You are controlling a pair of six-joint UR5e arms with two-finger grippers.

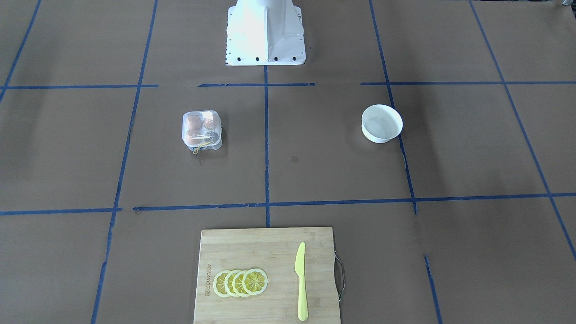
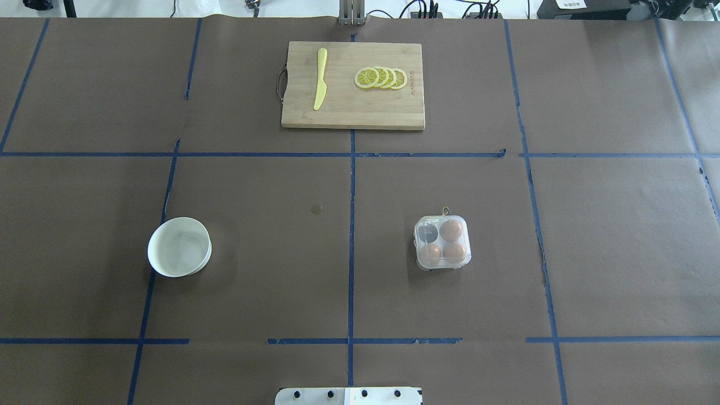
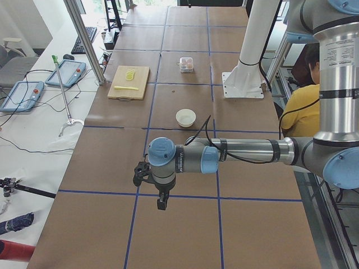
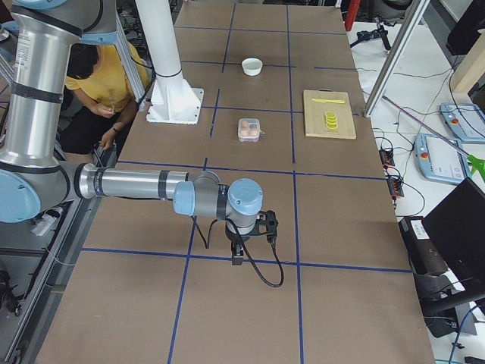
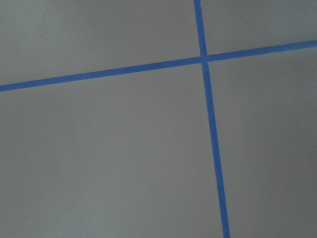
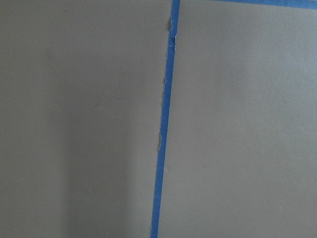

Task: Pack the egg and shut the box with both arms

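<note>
On brown paper [image 2: 281, 270], the clear box [image 2: 442, 242] — rounded, square — holds smooth eggs [image 2: 451, 229].

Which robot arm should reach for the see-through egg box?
Probably the right arm: the clear plastic egg box sits on the robot's right side in the overhead view, the round white bowl on the left.

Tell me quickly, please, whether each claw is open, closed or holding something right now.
Left claw: cannot be told; it shows only in a side view.
Right claw: cannot be told; it shows only in a side view.
</note>
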